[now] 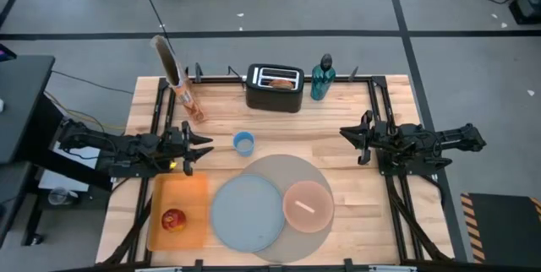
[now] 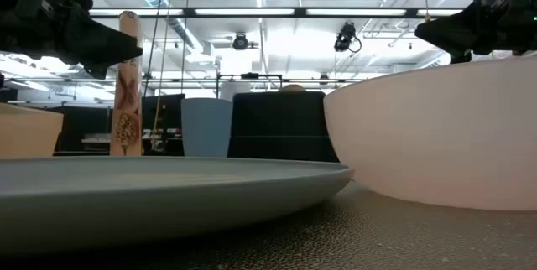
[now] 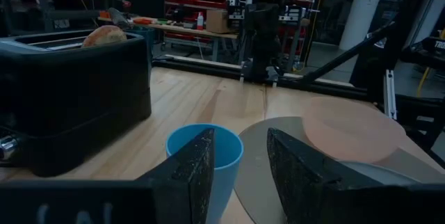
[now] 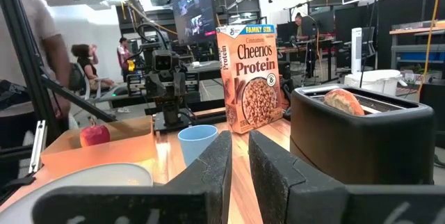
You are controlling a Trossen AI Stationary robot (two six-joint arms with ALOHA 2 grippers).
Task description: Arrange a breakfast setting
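A: What sits nearest the left gripper [image 3: 240, 172]?

B: A blue cup [image 3: 226, 156], just beyond its two dark fingers [image 3: 197, 175], which stand a little apart.

A: And around the cup?

B: To one side a black toaster [image 3: 76, 92] with round toasted bread [image 3: 104, 35] poking out; to the other, the grey mat [image 3: 268, 147] carrying the pink bowl [image 3: 351, 130]. Beyond the cup, the other arm [image 3: 264, 36] stands on the wooden table [image 3: 201, 99].

Plate [image 1: 246, 213] and bowl [image 1: 308, 205] on mat [image 1: 283, 167].

Pale wooden table [image 1: 338, 111], matt grey mat [image 1: 279, 171], smooth plate [image 1: 245, 213], matt pink bowl [image 1: 308, 205], printed cardboard cereal box [image 4: 252, 78]
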